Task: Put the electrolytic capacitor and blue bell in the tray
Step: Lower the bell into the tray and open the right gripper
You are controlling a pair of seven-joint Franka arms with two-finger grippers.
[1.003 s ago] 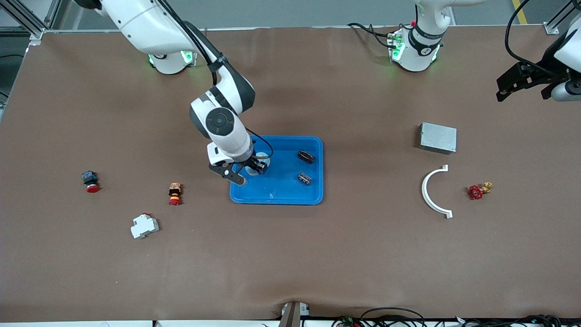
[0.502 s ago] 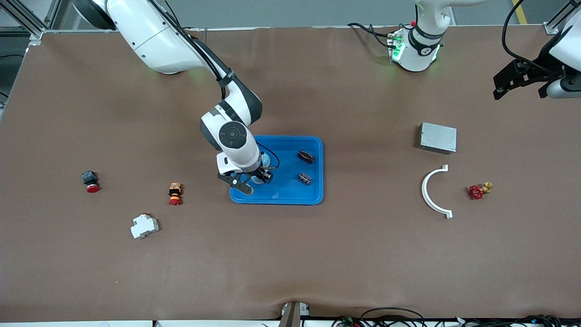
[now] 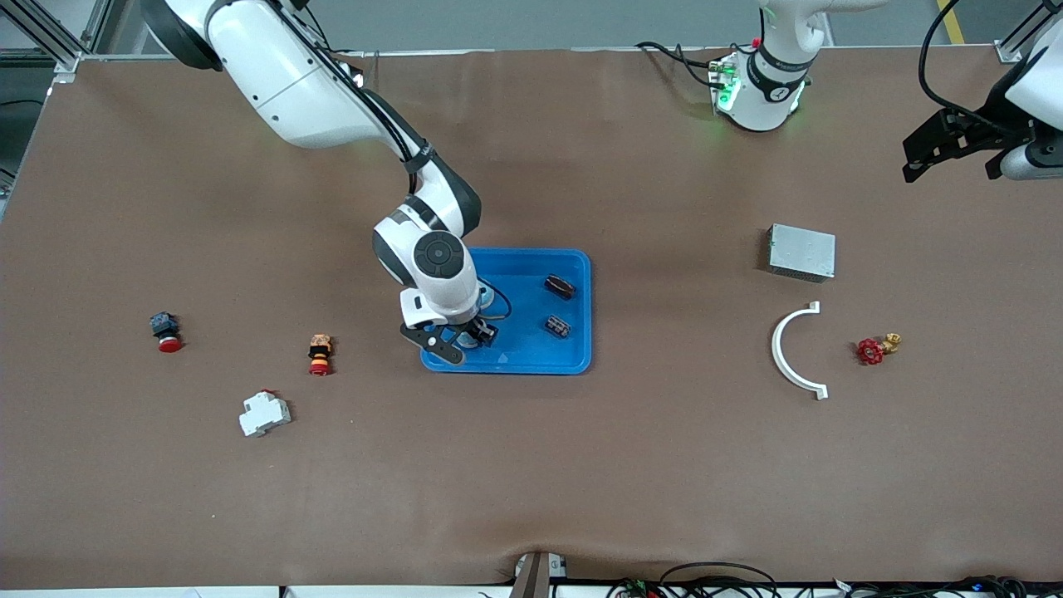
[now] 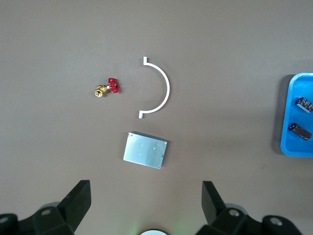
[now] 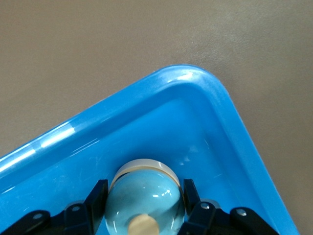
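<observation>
The blue tray (image 3: 531, 252) lies mid-table and also shows in the right wrist view (image 5: 171, 78) and the left wrist view (image 4: 293, 147). Two dark capacitors (image 3: 560, 287) (image 3: 557, 326) lie in it toward the left arm's end. My right gripper (image 3: 475, 334) is shut on the blue bell (image 5: 144, 196), a glossy light-blue dome on a white base, low inside the tray's corner nearest the front camera at the right arm's end. The wrist mostly hides the bell in the front view. My left gripper (image 3: 947, 149) (image 4: 146, 203) is open and empty, waiting high over the table's left-arm end.
A grey metal box (image 3: 801, 252), a white curved piece (image 3: 820, 390) and a red-handled valve (image 3: 872, 350) lie toward the left arm's end. A red push button (image 3: 166, 330), an orange-red button (image 3: 320, 353) and a white breaker (image 3: 265, 413) lie toward the right arm's end.
My right gripper has carried the blue bell a little way toward the front camera and down into the tray's corner. The left arm shifted slightly early on, then stayed still.
</observation>
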